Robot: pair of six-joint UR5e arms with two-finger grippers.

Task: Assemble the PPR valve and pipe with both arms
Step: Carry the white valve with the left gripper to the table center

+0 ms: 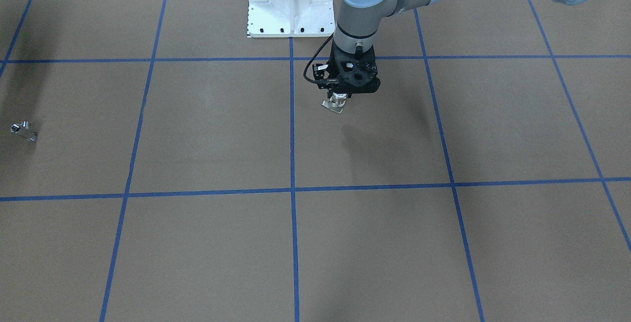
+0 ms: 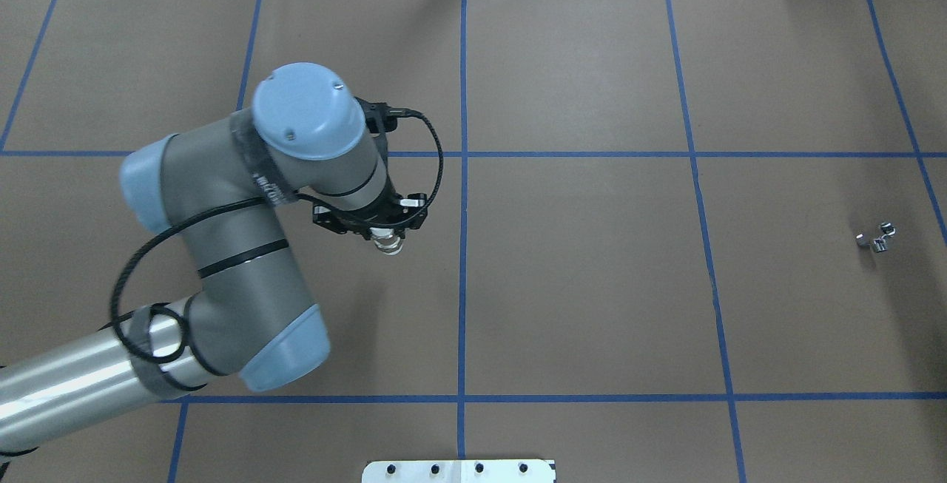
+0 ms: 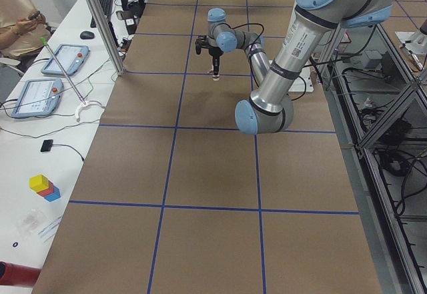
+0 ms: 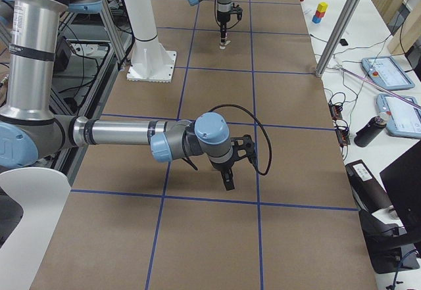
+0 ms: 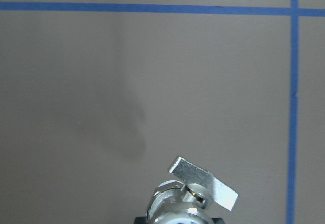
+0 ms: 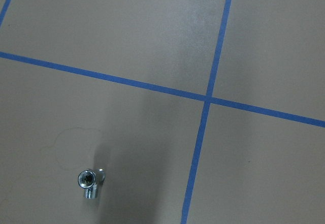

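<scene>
My left gripper (image 1: 339, 96) points down and is shut on a small chrome valve (image 1: 335, 104) with a flat lever handle, held above the brown table. The gripper (image 2: 386, 237) and valve (image 2: 390, 245) also show in the overhead view, and the valve's handle fills the bottom of the left wrist view (image 5: 203, 183). A small chrome pipe fitting (image 2: 877, 237) lies on the table far to the right; it also shows in the front view (image 1: 23, 131) and the right wrist view (image 6: 89, 181). My right gripper (image 4: 227, 179) hangs over the table; I cannot tell if it is open or shut.
The white bolted pedestal (image 1: 291, 4) stands at the robot's edge of the table. Blue tape lines (image 2: 462, 246) divide the brown table cover into squares. Desks with tablets (image 3: 37, 97) and a seated person (image 3: 13, 14) lie beyond the far edge.
</scene>
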